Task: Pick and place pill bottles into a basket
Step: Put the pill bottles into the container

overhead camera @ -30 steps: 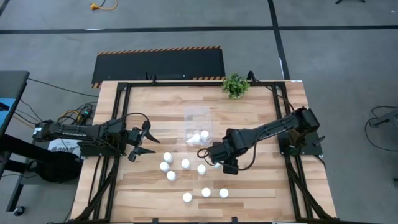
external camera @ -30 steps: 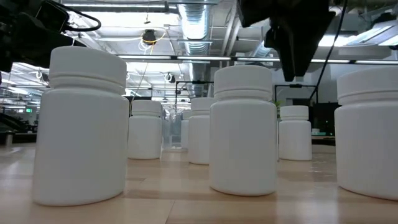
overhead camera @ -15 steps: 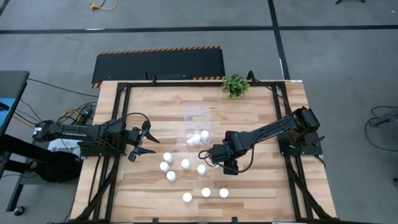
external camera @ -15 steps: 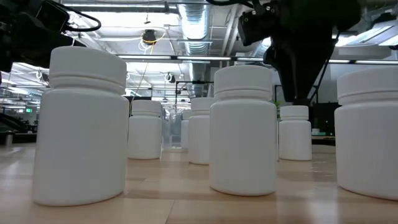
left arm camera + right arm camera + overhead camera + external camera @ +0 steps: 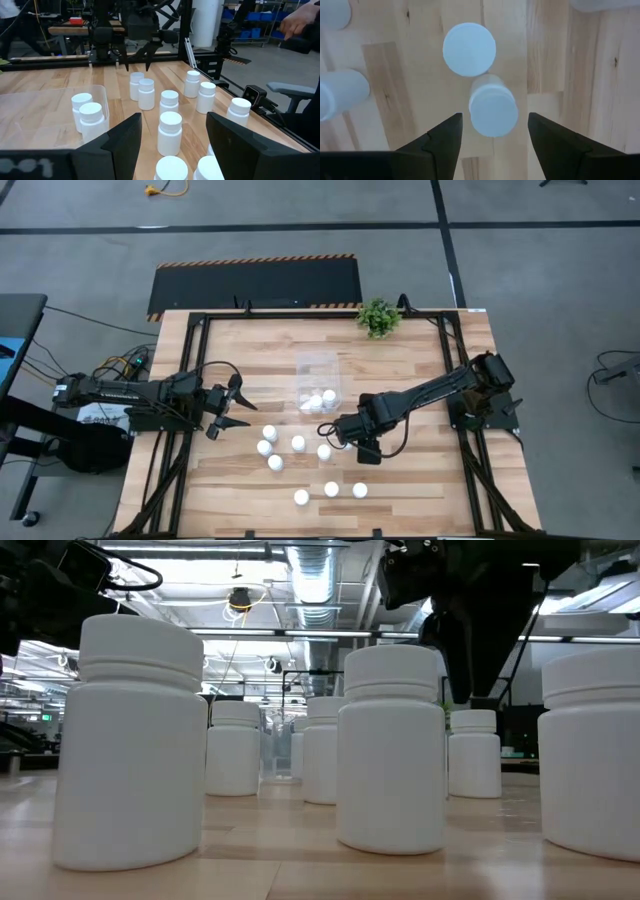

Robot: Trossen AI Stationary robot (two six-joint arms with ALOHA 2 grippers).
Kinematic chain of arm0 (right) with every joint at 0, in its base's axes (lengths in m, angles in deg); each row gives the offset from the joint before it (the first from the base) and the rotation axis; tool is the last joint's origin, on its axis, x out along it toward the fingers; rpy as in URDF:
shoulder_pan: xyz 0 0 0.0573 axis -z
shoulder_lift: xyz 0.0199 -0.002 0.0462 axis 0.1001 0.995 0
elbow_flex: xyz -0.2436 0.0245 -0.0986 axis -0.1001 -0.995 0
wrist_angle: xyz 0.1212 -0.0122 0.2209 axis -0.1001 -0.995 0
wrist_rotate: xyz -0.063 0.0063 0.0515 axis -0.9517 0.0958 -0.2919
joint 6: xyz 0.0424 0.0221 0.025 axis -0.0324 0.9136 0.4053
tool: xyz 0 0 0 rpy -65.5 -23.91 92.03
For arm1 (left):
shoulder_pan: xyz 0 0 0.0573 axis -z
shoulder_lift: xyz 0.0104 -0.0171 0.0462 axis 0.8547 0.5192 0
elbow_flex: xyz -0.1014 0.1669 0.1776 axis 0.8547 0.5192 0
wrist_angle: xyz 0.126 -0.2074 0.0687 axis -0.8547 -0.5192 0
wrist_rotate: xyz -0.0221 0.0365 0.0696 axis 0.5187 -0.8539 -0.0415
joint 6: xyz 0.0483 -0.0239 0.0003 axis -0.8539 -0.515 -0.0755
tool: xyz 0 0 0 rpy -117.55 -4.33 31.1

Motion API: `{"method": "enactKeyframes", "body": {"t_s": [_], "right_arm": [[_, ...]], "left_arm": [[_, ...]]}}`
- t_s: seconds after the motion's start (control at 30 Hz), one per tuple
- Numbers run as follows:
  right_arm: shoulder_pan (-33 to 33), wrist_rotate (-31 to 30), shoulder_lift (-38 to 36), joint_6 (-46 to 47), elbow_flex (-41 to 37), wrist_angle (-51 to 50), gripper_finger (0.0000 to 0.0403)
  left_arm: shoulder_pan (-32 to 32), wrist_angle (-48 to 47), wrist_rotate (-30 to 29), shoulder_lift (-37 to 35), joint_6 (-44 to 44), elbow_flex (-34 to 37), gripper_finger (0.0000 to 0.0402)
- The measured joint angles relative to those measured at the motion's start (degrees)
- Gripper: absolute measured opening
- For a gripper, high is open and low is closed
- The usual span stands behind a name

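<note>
A: Where are the bottles [image 5: 298, 443]?

B: Most stand loose on the desk [image 5: 420, 480], clustered near its middle and front. Two more sit inside the basket [image 5: 319, 380], the clear box just behind the cluster.

A: Which one is being worked on?

B: In the right wrist view a bottle [image 5: 493, 111] stands on the desk between the two spread fingers [image 5: 440, 137], with another [image 5: 469, 49] just beyond it, close enough that I cannot tell if they touch.

A: So the right gripper is open?

B: Yes, the right gripper [image 5: 340, 439] is open, hanging over the cluster's right side, gripping nothing.

A: And the left?

B: The left gripper [image 5: 240, 406] waits open, left of the bottles, well apart from them. A potted plant [image 5: 378, 317] stands at the desk's far edge.
</note>
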Motion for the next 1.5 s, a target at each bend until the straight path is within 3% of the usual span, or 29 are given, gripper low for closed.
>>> {"method": "enactKeyframes", "body": {"t_s": [1.1, 1.5], "right_arm": [[0.02, -0.17, 0.7, -1.63, 0.02, 0.05, 0.0235], [0.02, -0.15, 0.68, -2.29, -4.99, 4.75, 0.0235]], "left_arm": [[0.0, 0.0, -0.01, 0.0, 0.0, 0.0, 0.0211], [0.02, -0.01, 0.0, 0.01, 0.37, 0.0, 0.0211]]}}
